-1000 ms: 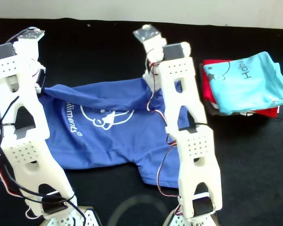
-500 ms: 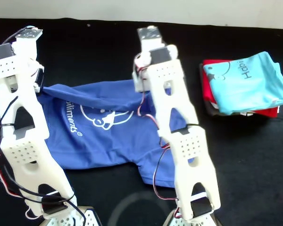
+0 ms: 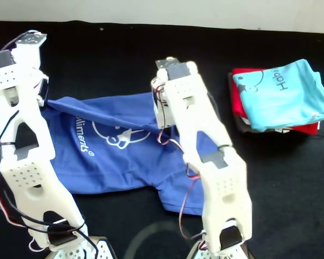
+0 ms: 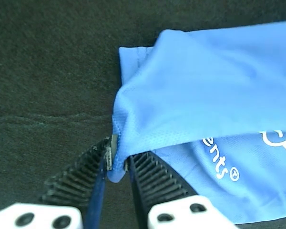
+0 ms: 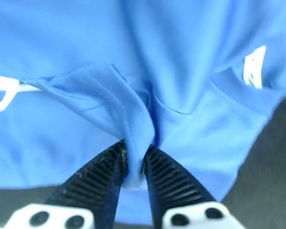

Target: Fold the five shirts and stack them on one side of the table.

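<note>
Black table [image 3: 108,48], blue shirt [image 3: 113,162] spread out mid-table near the folded stack [image 3: 283,100], left hand [image 4: 118,162] pinching its far edge and right hand a fold nearer the middle — looks like the first fold, so next both need to carry the cloth over evenly.

Arms outstretched, left fingers [image 4: 157,180] and right fingers [image 5: 96,175] clamped.

One blue shirt [image 3: 113,162], one stack [image 3: 281,97], two arms [image 3: 21,135] [image 3: 205,124]
</note>
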You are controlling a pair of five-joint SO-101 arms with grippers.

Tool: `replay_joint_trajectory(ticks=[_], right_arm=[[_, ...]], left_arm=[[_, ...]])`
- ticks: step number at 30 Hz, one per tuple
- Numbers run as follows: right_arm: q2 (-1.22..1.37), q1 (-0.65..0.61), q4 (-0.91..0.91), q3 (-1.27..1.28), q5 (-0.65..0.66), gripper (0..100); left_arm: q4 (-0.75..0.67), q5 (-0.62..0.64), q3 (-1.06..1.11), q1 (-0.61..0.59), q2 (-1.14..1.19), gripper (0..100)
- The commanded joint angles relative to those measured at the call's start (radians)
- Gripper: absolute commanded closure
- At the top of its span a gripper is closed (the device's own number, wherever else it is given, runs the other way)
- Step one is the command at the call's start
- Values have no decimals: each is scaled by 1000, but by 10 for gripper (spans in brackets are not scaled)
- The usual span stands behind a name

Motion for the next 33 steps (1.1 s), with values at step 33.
replay_joint_trajectory(ticks=[33], right_arm=[[-255,-15,-81,513,334,825]], left_arm=[[-44,-9,-5,-5,-12,990]])
